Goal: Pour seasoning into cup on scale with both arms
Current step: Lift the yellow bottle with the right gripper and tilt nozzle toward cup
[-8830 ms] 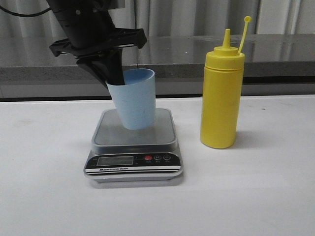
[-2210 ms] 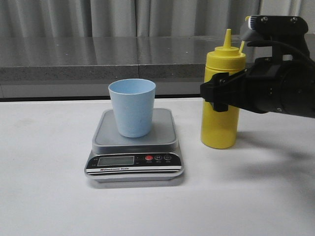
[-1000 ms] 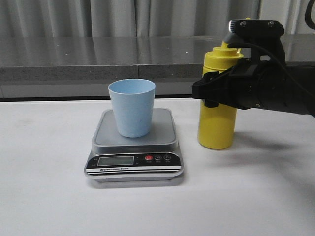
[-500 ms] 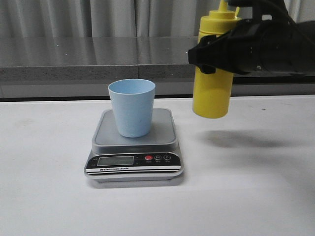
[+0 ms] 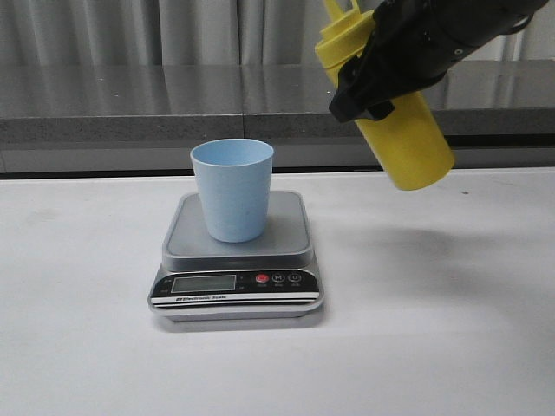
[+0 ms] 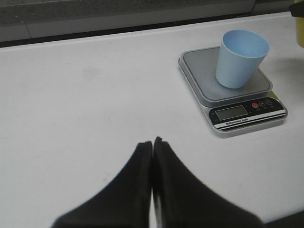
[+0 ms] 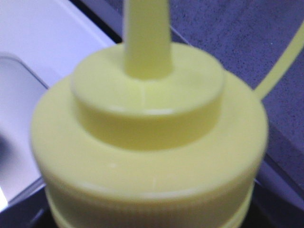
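The pale blue cup (image 5: 232,189) stands upright on the steel platform of the silver-grey scale (image 5: 286,238). My right gripper (image 5: 381,74) is shut on the yellow seasoning bottle (image 5: 412,143) and holds it in the air to the right of the cup, tilted with its nozzle end up and to the left. The right wrist view is filled by the bottle's top and nozzle (image 7: 147,99). My left gripper (image 6: 152,142) is shut and empty, over the white table well away from the scale (image 6: 232,90) and the cup (image 6: 240,57); it is out of the front view.
The white table (image 5: 451,329) runs to a dark grey ledge (image 5: 130,113) with curtains behind. The bottle's thin cap tether (image 7: 280,61) shows in the right wrist view.
My right gripper closed on the bottle, lifted it off the table and has now tilted it, nozzle towards the cup. The left arm left the cup on the scale earlier and withdrew.
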